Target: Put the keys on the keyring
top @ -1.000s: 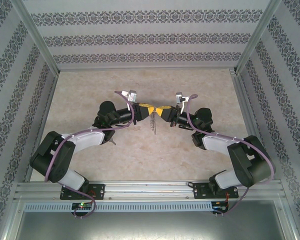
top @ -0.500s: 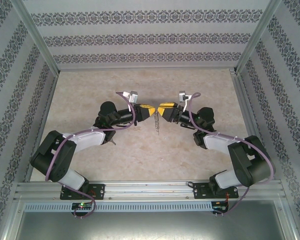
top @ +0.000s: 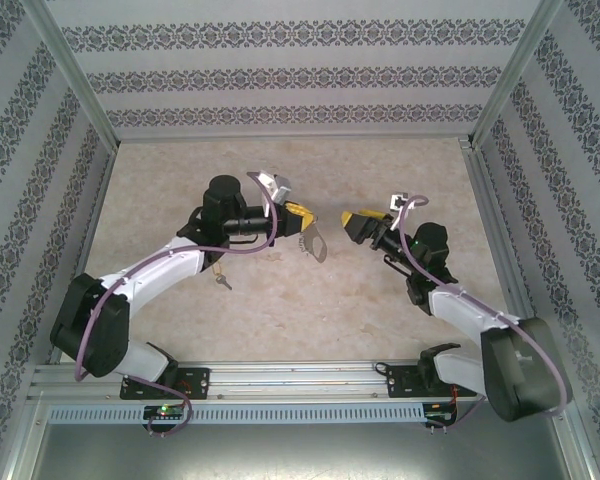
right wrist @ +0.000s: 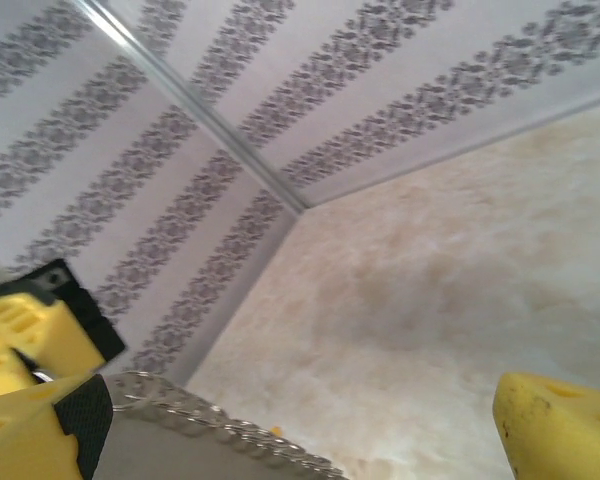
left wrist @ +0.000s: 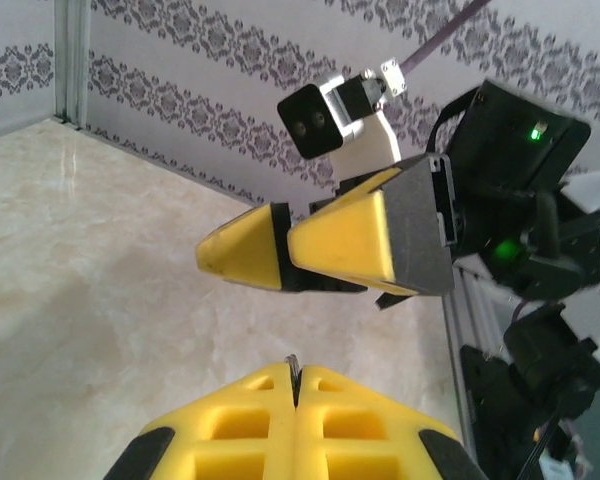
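A: Where's the key (top: 221,282)?
B: Probably that speck lower left, on the table. The left gripper (top: 305,226) pinches the ring (top: 317,247) mid-frame; the right gripper (top: 352,220) is spread. That thin grip may slip.

The two grippers are no longer nose to nose in the middle. The right gripper (top: 352,219) lets go, its fingers now spread wide, and it sits further to the right. The left gripper (top: 304,214) now holds the keyring (top: 316,246) alone, pinched tight. The ring hangs tilted below it. The left arm now reaches out straighter.
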